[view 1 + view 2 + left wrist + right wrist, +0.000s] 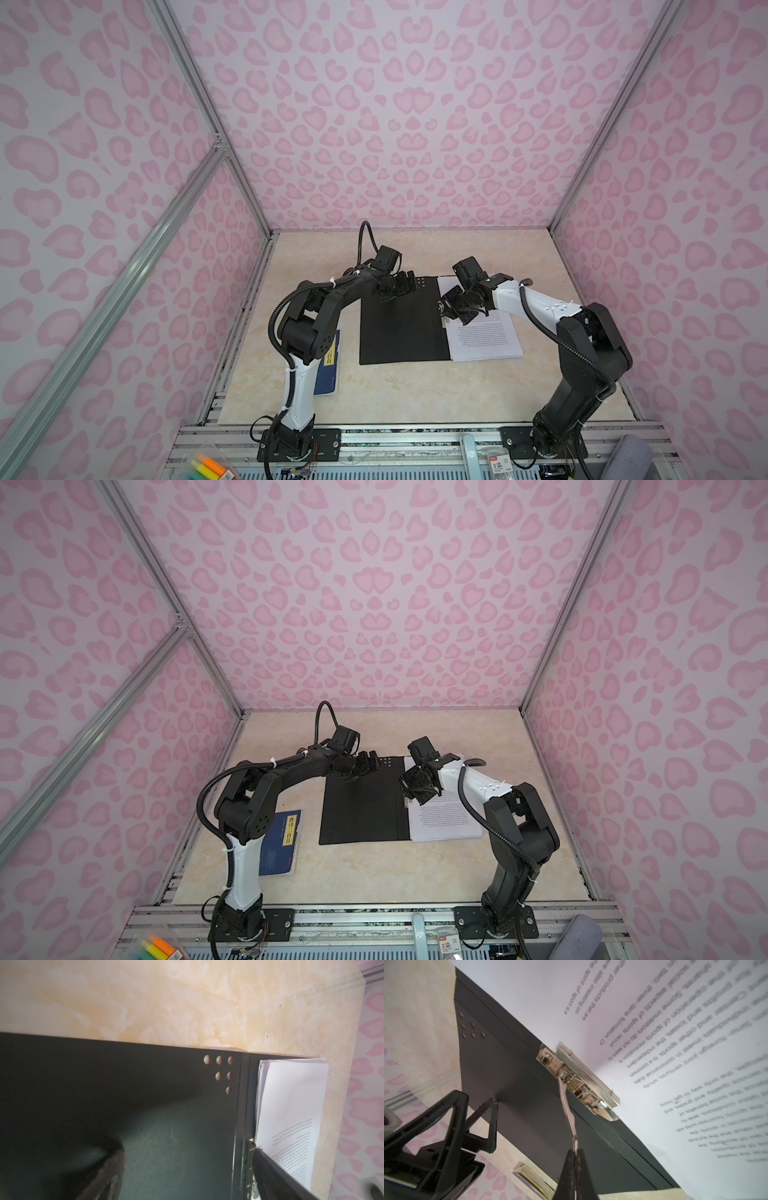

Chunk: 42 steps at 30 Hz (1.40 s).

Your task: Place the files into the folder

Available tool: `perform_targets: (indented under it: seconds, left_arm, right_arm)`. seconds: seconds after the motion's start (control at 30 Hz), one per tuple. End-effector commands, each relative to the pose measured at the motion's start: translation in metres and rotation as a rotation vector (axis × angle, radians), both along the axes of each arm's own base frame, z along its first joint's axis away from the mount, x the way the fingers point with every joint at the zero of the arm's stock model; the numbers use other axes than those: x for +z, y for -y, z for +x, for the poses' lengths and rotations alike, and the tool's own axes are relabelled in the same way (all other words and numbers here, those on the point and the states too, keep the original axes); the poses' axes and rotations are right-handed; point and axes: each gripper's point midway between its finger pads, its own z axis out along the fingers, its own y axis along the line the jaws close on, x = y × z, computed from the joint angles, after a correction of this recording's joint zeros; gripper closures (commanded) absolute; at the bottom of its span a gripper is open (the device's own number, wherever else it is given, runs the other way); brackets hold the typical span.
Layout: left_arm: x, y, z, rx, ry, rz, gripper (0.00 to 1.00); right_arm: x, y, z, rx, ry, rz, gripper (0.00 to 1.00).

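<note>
The folder (399, 328) lies open on the table (415, 395) with its black inside facing up. The files (484, 336) sit stacked on its right half, their inner edge meeting the metal clip (583, 1078) beside the spine. The right gripper (576, 1151) is pinched tight on the clip's thin lever (568, 1105), which slants up just beside the paper edge. The left gripper (187, 1153) hangs low over the far end of the left flap near the corner holes (220, 1072), jaws spread wide and gripping nothing.
</note>
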Motion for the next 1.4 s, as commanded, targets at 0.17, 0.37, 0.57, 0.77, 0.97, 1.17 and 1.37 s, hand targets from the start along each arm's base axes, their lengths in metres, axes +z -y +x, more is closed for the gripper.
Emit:
perform_targets:
  seconds: [0.17, 0.37, 0.57, 0.77, 0.97, 1.17, 1.37]
  left_arm:
    - [-0.034, -0.023, -0.017, 0.055, -0.121, 0.060, 0.03]
    - [-0.034, -0.024, -0.017, 0.057, -0.122, 0.055, 0.03]
    - [-0.034, -0.025, -0.016, 0.061, -0.123, 0.053, 0.03]
    - [-0.035, -0.026, -0.016, 0.065, -0.125, 0.048, 0.03]
    - [-0.035, -0.027, -0.016, 0.068, -0.128, 0.046, 0.03]
    - [-0.038, -0.027, -0.016, 0.072, -0.134, 0.044, 0.03]
    - [-0.041, -0.026, -0.017, 0.075, -0.143, 0.037, 0.03]
  right_arm:
    - [-0.021, 0.017, -0.020, -0.012, -0.016, -0.072, 1.00]
    - [-0.036, 0.030, -0.032, -0.007, -0.036, -0.125, 1.00]
    - [-0.054, 0.038, -0.040, -0.003, -0.065, -0.167, 1.00]
    - [-0.066, 0.041, -0.043, 0.000, -0.085, -0.189, 1.00]
    - [-0.072, 0.044, -0.045, 0.002, -0.095, -0.209, 1.00]
    - [-0.076, 0.039, -0.042, 0.021, -0.090, -0.194, 1.00]
    - [-0.061, 0.018, -0.022, 0.072, 0.017, -0.092, 1.00]
